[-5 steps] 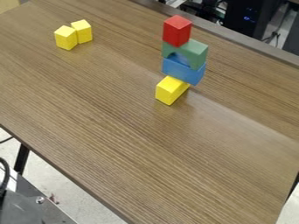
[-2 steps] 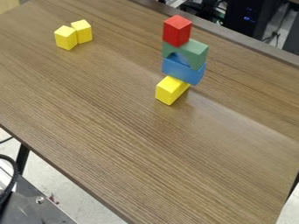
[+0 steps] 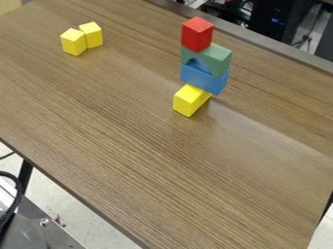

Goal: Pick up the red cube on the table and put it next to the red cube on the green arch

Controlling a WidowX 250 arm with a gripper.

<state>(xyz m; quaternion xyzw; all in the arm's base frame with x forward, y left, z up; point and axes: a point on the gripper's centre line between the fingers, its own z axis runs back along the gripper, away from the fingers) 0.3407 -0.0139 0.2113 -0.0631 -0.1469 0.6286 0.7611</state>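
In the camera view, the only red cube (image 3: 197, 34) we can make out sits on one end of the green arch (image 3: 218, 59), at the top of the stack, and we take it for the mark to aim at rather than the piece to carry. Where the loose cube is we cannot say, so we cannot confirm that it lies on the table (image 3: 149, 160). We judge the pickup to be the step in hand, as the arch's other end is bare beside the cube. We cannot tell whether the end effector is spread, pressed together or pinching something, nor where it is, so we can give no bearing from it to any piece. The next move calls for finding and gripping the loose cube, then bringing it in from above and lowering it gently onto that bare end, since a sideways nudge could topple the stack. The blue block (image 3: 203, 78) under the arch covers part of the yellow block (image 3: 190, 100), and we cannot make out how much of it rests there. Two yellow blocks (image 3: 73, 42) stand together, well apart from the stack, one partly behind the other. The dark equipment (image 3: 32, 233) and black cable (image 3: 15, 199) are cut off, and we cannot tell what they belong to.
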